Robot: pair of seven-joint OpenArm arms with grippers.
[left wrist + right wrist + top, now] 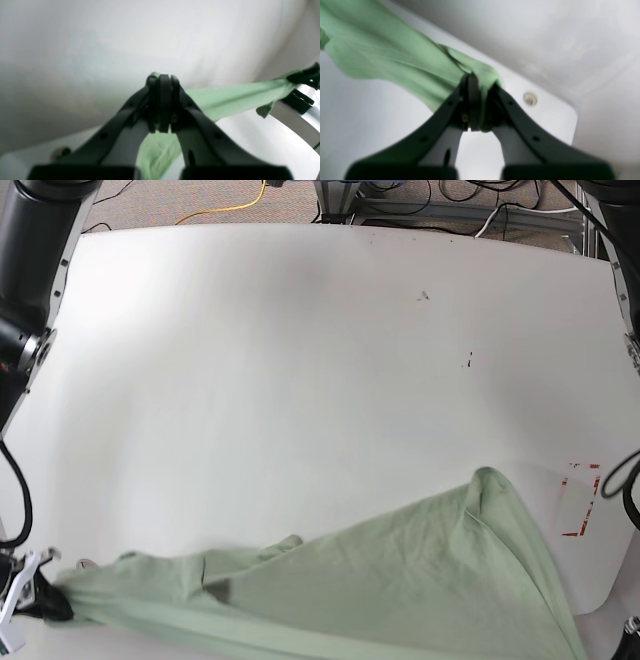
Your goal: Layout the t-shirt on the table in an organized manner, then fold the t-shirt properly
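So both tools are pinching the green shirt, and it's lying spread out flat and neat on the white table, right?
Not quite. Both tools do pinch the t-shirt: left tool, right tool. But it isn't flat and neat. The base view shows it stretched between them in the air, with wrinkles and a raised peak.

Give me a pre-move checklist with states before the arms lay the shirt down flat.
1. Left claw shut on shirt: ok.
2. Right claw shut on shirt: ok.
3. Shirt pulled taut between both claws: ok.
4. Shirt spread flat on table: not ok, held up in the air between the claws.
5. Collar and placket facing up: cannot tell.
6. Shirt fully on the table: not ok, it is still held up in the air.
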